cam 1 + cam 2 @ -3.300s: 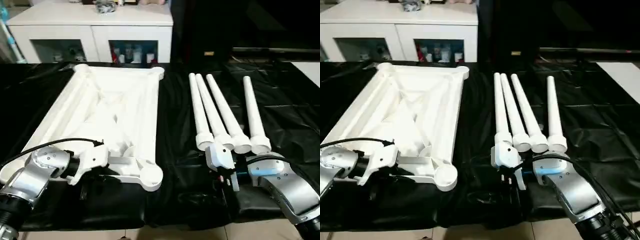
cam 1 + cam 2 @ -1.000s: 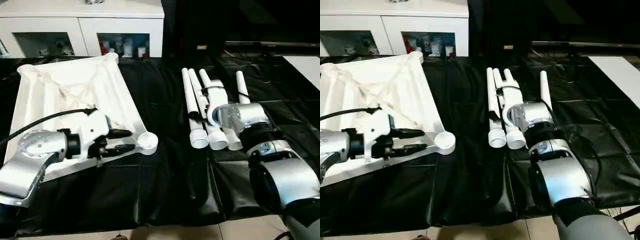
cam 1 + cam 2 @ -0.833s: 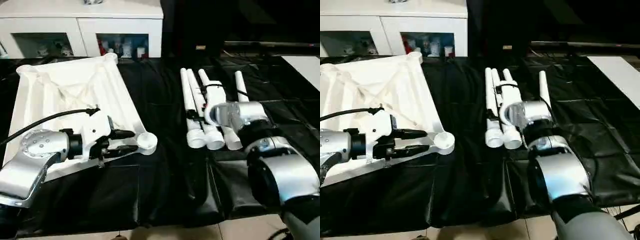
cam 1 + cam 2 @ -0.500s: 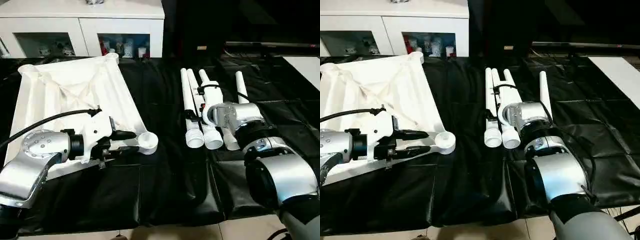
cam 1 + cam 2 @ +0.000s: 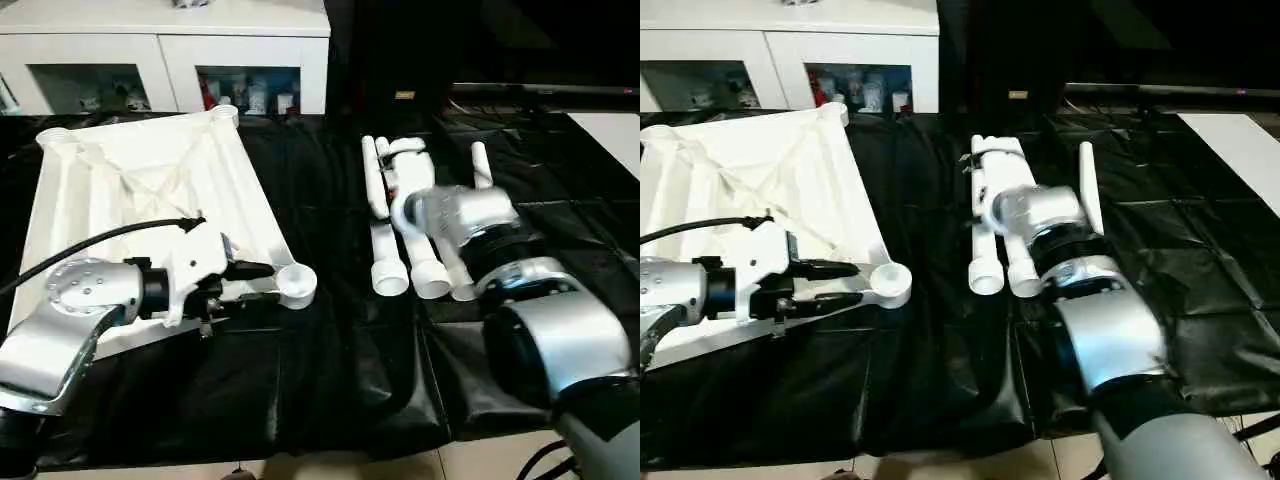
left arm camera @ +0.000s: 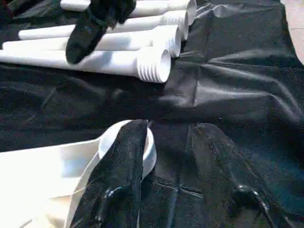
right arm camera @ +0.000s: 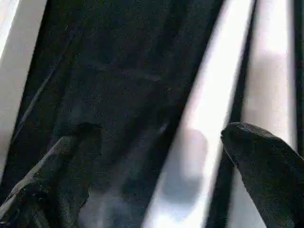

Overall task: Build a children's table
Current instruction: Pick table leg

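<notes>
The children's table lies in parts on the black sheet. Its white top (image 5: 140, 190) rests upside down at the left, rim and corner sockets facing up. My left gripper (image 6: 166, 156) is open at the near right corner socket (image 5: 297, 285); one finger (image 6: 118, 180) overlaps the socket (image 6: 151, 147), the other rests over the sheet. Several white legs (image 5: 430, 270) lie side by side at the right, ribbed ends (image 6: 154, 64) towards me. My right gripper (image 7: 166, 161) is open above them, fingers (image 7: 266, 161) straddling the leftmost leg (image 7: 199, 137). A fourth leg (image 5: 1088, 190) lies beyond the wrist.
A white cabinet (image 5: 170, 45) with glass doors stands behind the table. The black sheet (image 5: 330, 380) is wrinkled and runs to the front edge, with floor below. A pale board (image 5: 612, 125) lies at the far right.
My right gripper has shifted farther along the legs, away from me, with the wrist turned. The left gripper stays at the corner socket.
</notes>
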Controlling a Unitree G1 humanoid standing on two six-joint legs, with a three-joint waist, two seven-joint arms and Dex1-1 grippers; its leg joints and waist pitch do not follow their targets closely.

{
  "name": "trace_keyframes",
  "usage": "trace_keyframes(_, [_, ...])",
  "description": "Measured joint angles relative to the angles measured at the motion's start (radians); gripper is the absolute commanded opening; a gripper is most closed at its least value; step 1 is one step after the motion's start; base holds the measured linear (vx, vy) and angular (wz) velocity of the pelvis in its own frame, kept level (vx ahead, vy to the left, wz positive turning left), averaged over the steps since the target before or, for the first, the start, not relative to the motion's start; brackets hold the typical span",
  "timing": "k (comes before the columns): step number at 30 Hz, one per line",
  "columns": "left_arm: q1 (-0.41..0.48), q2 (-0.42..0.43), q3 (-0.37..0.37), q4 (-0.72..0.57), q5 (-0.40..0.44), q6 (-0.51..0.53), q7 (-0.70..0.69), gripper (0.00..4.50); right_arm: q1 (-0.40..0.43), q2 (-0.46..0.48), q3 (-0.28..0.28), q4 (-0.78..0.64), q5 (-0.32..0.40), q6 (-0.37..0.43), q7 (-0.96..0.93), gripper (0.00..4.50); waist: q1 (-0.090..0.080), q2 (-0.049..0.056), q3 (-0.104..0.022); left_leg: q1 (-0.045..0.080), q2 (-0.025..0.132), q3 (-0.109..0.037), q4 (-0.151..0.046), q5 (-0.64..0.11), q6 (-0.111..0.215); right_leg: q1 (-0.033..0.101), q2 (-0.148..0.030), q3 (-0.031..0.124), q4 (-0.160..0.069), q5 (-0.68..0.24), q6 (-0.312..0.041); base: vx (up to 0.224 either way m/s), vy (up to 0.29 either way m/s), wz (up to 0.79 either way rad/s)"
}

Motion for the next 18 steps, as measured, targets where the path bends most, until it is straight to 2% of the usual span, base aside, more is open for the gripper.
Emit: trace_keyframes(18, [0.0,0.0,-0.011,-0.005,0.0,0.002,0.0,1.84,0.043,0.023,-0.003,0.08,-0.036,-0.025,-0.054,4.5,0.001,0.0,0.0,0.0,0.0,0.0,0.0,0.003,-0.004,0.0,0.0,0.0,0.0,0.0,0.0,0.0,0.0,0.0])
